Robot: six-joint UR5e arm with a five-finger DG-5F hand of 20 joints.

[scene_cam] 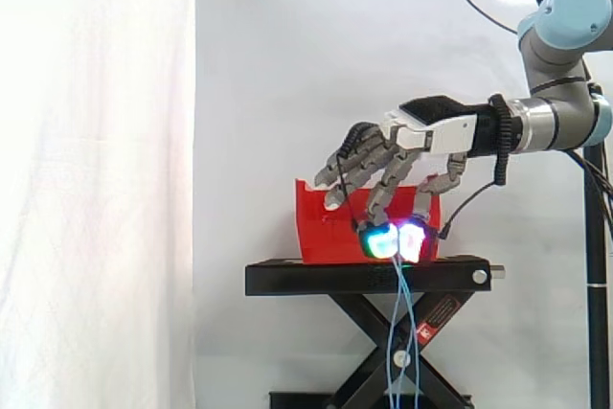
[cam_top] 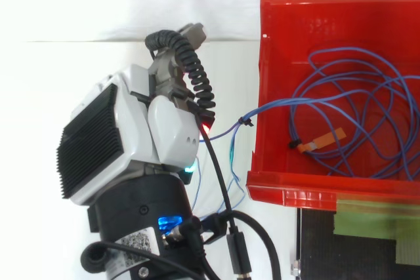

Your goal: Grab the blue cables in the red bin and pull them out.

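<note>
The red bin (scene_cam: 321,232) stands on the black stand (scene_cam: 369,277). In the top view most of the blue cables (cam_top: 269,107) lie coiled inside the bin (cam_top: 260,63). Several strands run over its left wall to my hand (cam_top: 167,122), which is outside the bin. In the side view my hand (scene_cam: 431,131) hovers at the bin's near side with its fingers curled down. The glowing green and magenta fingertips (scene_cam: 383,241) pinch the blue cables (scene_cam: 400,332), which hang in loops past the stand's edge.
An orange tag (cam_top: 321,141) and a small black tie sit on the coil in the bin. Green tape (cam_top: 374,218) lies on the stand below the bin's front rim. The scissor legs (scene_cam: 383,352) of the stand are under the hanging loops. A white curtain hangs behind.
</note>
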